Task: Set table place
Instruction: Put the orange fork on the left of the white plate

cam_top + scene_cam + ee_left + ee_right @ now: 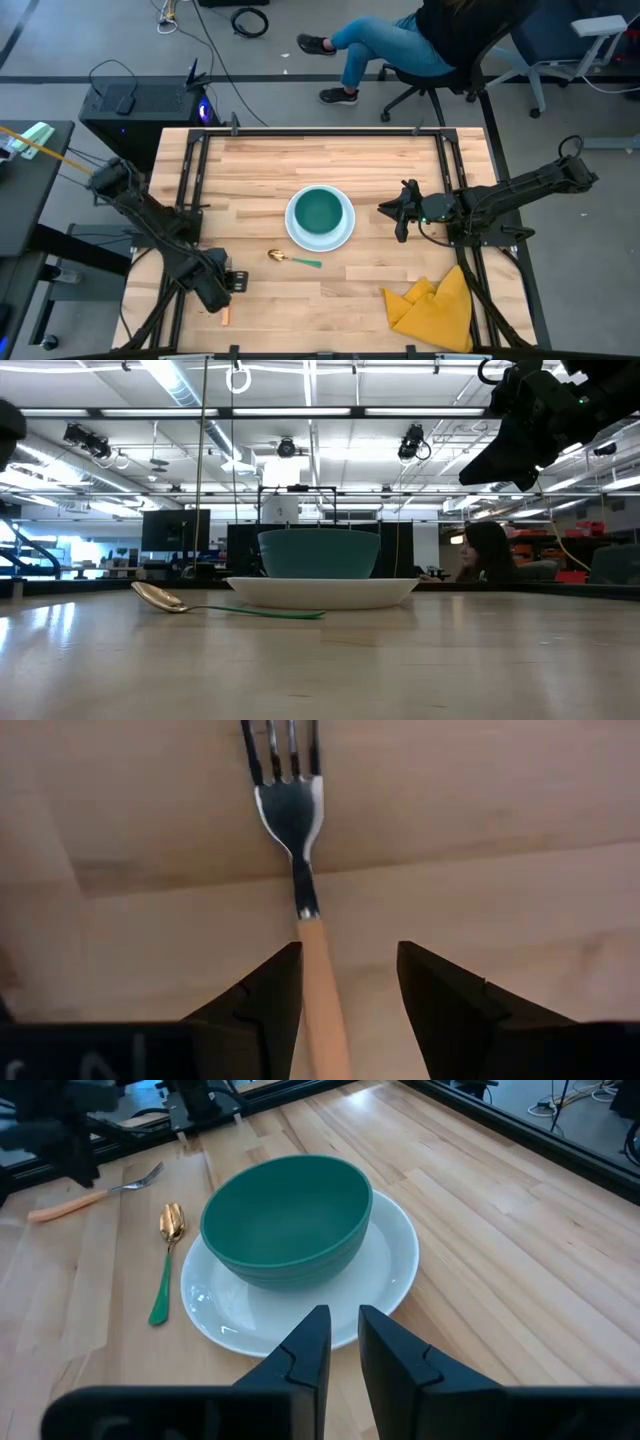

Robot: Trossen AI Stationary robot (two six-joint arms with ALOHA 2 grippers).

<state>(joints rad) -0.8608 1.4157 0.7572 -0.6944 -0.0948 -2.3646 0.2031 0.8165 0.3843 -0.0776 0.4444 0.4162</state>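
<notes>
Left gripper [348, 982] is spread over the fork [305, 870] handle at the table's [400, 170] near-left edge, not yet pinching. Risk: thin handle lies off-centre, so closing may skid it. Right gripper [343, 1342] hangs empty, slightly parted, just beside the plate [392, 1270] and bowl [285, 1220]; spoon [292, 259] lies nearby.
</notes>
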